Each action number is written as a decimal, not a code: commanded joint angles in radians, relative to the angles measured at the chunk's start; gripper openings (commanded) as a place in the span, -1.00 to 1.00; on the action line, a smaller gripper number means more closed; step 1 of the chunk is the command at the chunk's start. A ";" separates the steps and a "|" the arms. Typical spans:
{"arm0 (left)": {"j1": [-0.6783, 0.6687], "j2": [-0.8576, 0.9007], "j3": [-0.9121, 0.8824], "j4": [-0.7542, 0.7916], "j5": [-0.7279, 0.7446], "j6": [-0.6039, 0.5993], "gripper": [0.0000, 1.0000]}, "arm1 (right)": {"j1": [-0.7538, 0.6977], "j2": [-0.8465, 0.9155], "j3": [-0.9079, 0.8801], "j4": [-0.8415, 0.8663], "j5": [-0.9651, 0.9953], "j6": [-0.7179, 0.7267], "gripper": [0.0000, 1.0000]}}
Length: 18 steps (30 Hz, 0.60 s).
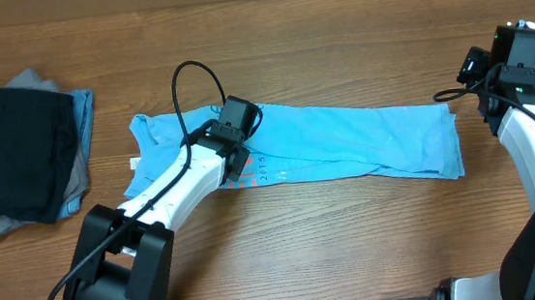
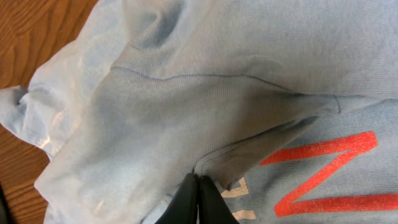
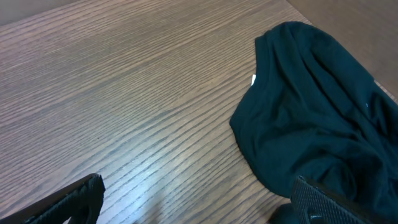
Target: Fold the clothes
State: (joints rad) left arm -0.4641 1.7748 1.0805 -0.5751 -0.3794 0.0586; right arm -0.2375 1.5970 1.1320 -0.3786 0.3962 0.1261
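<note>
We list: wood-grain table (image 1: 353,240); left gripper (image 2: 197,198) pinched onto sky-blue T-shirt (image 1: 363,137); right gripper (image 3: 199,196) spread wide.

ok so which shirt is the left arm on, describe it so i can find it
On the wooden table, look right of the dark pile at the left edge. The blue shirt lies mid-table as a long strip, the left gripper shut on a fold. Only it is light sky-blue with red lettering.
</note>
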 commanded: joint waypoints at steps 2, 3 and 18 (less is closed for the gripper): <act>0.005 0.009 0.027 -0.005 -0.005 -0.014 -0.56 | 0.000 -0.006 0.006 0.006 0.003 -0.003 1.00; 0.005 0.009 0.026 -0.005 0.014 -0.014 -0.37 | 0.000 -0.006 0.006 0.006 0.003 -0.003 1.00; 0.005 0.019 0.026 -0.024 0.198 -0.030 -0.23 | 0.000 -0.006 0.006 0.006 0.003 -0.003 1.00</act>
State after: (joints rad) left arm -0.4641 1.7752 1.0840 -0.5873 -0.2161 0.0509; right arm -0.2375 1.5970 1.1320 -0.3782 0.3962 0.1265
